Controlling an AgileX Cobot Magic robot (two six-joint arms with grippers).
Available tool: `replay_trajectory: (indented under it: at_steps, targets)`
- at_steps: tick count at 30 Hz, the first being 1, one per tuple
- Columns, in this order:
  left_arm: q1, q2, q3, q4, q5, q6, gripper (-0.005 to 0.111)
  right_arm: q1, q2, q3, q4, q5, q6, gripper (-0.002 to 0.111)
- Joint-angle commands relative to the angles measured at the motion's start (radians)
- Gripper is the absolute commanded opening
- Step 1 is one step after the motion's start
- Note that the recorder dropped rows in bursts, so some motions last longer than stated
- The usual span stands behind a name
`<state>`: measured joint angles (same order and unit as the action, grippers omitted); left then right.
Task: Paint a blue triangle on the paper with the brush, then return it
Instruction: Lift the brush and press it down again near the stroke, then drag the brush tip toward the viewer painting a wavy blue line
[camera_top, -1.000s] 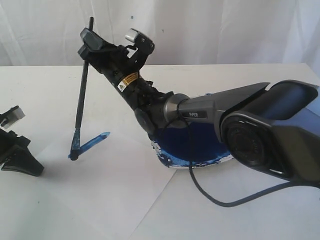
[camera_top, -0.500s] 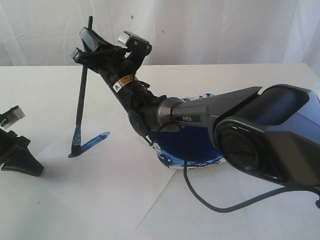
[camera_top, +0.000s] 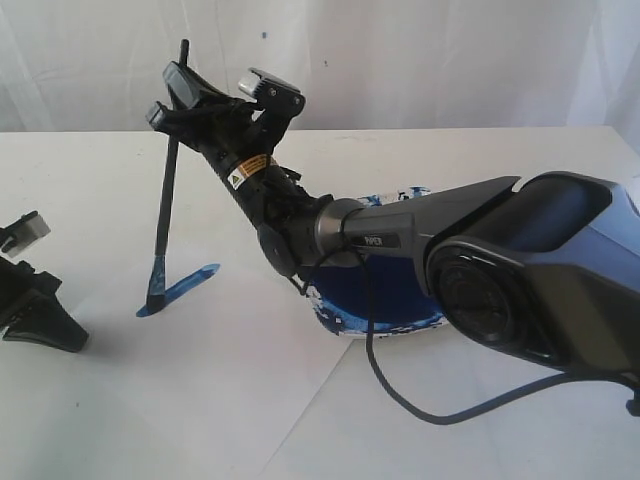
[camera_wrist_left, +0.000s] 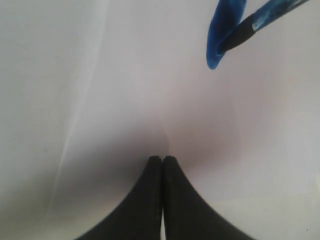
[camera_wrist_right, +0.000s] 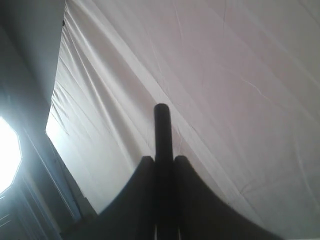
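White cloth hangs behind the pale table (camera_top: 520, 150); at far left the left gripper (camera_wrist_left: 162, 161), partly cut off, sits pressed together and empty; the paper (camera_top: 200, 380) barely shows against the tabletop; the brush (camera_top: 165, 200) stands nearly upright, tip on a blue stroke (camera_top: 190, 283), upper handle clamped in the right gripper (camera_top: 170, 98); the arm hides much of the paint dish (camera_top: 385, 305).
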<state>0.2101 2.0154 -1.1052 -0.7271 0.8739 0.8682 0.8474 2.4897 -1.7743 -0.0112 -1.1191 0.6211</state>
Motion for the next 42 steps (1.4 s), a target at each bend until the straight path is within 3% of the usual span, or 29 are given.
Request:
replay_trajectory:
  at_steps: [1,17,38,42]
  targets:
    - [0.0,-0.003,0.005,0.006,-0.079,0.003,0.0,0.001,0.0,-0.007,-0.056,0.014,0.03,0.0]
    - [0.0,-0.003,0.005,0.006,-0.276,0.003,0.0,-0.001,-0.058,0.076,-0.126,0.022,0.036,0.0]
    - [0.0,-0.002,0.005,-0.044,-0.824,-0.009,0.0,-0.001,-0.152,0.243,-0.21,0.02,0.038,0.0]
    - [0.0,-0.002,0.005,-0.085,-0.851,-0.055,0.0,-0.001,-0.189,0.291,-0.23,0.02,0.042,0.0]
